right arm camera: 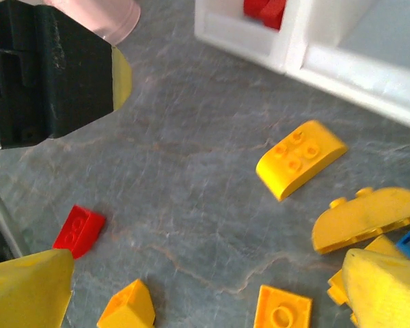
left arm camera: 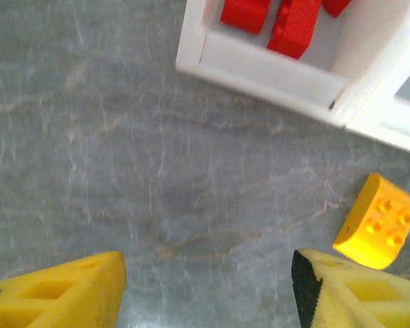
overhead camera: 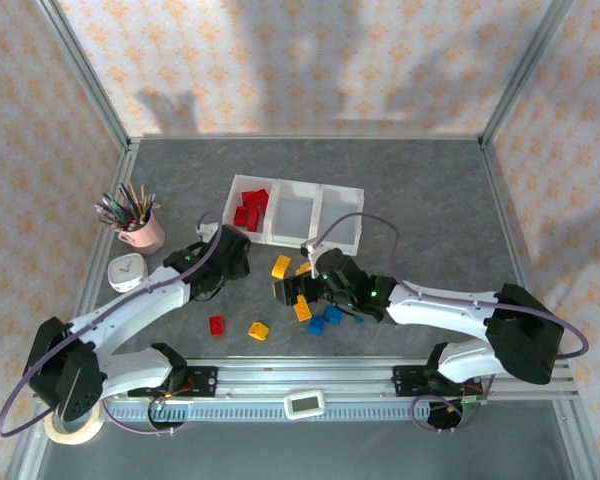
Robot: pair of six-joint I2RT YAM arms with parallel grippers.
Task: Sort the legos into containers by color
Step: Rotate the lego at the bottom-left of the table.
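The grey table [overhead camera: 430, 200] carries it all, and both arms are stretched out over it. The left arm [overhead camera: 130, 305] comes in from the near left, and the left gripper [overhead camera: 230, 262] sits just near of the tray's left end. Its yellow fingers [left arm camera: 68, 294] are spread apart with only bare tabletop between them, so nothing is gripped there.

The right arm [overhead camera: 450, 305] sweeps in from the near right. The right gripper [right arm camera: 205, 273] is spread wide too and is holding nothing, with loose pieces scattered around it.

The white tray [overhead camera: 280, 243] lies at the far middle of the table. A heap of red bricks [overhead camera: 252, 208] sits in its left compartment [overhead camera: 238, 186]. Over on the left stands a pink cup [overhead camera: 145, 232] stuffed with pencils [overhead camera: 125, 208].

Now the small stuff, all on the table near of the tray. There's a curved yellow brick [left arm camera: 379, 222] just right of the left gripper. Two blue bricks [overhead camera: 325, 319] lie close to the right gripper. A lone red brick [overhead camera: 217, 324] and a yellow brick [overhead camera: 258, 330] lie side by side, nearest the arm bases.
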